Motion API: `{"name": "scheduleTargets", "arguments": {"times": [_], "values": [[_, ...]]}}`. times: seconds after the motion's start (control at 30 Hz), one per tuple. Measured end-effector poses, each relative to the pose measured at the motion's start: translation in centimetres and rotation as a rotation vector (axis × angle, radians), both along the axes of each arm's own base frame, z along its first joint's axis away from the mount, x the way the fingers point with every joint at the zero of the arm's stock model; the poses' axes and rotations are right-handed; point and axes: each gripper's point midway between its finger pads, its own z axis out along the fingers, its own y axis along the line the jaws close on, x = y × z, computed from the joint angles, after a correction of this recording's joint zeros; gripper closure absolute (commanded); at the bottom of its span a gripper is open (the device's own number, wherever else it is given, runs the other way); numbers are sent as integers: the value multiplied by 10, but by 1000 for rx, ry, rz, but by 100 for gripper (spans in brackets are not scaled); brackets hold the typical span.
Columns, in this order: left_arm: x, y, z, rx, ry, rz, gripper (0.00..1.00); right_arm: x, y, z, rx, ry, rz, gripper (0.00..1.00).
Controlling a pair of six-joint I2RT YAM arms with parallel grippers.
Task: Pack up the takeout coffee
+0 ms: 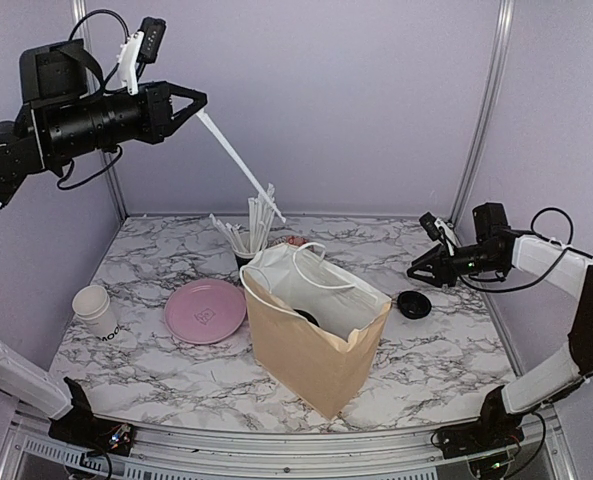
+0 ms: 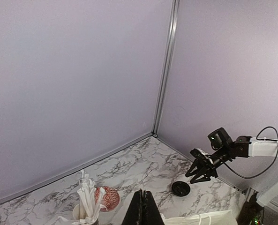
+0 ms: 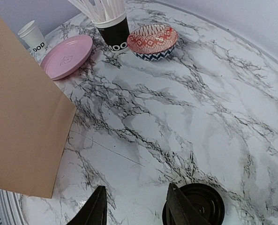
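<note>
The brown paper bag stands open mid-table. Deep inside it a round black lid shows, seemingly the takeout coffee's; the cup under it is hidden. My left gripper is high at the front left, shut on a white straw that slants down toward the bag's far rim. In the left wrist view its fingers are pressed together. My right gripper is open and empty, low over the table to the right of the bag. A loose black lid lies beside its right finger.
A black cup of white straws and a patterned bowl stand behind the bag. A pink plate and a lidless white cup sit at the left. Purple walls close the back and sides.
</note>
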Motion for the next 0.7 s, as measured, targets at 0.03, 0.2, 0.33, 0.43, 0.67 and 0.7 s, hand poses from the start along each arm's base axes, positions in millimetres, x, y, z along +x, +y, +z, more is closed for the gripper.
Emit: {"name": "scheduleTargets", "arguments": {"times": [0.03, 0.2, 0.33, 0.43, 0.67, 0.7], "values": [[-8, -3, 3, -14, 2, -30, 100, 0, 0, 0, 0, 0, 0, 59], [-44, -34, -2, -42, 60, -207, 100, 0, 0, 0, -1, -1, 0, 59], [-67, -54, -13, -36, 118, -316, 100, 0, -1, 0, -5, -3, -1, 59], [-79, -63, -16, -39, 140, -368, 100, 1, -1, -1, -8, -3, -2, 59], [-90, -82, -30, -21, 188, -423, 100, 0, -1, -1, -12, -10, 3, 59], [-89, -86, -37, -9, 201, -425, 100, 0, -1, -1, -13, -12, 4, 59]]}}
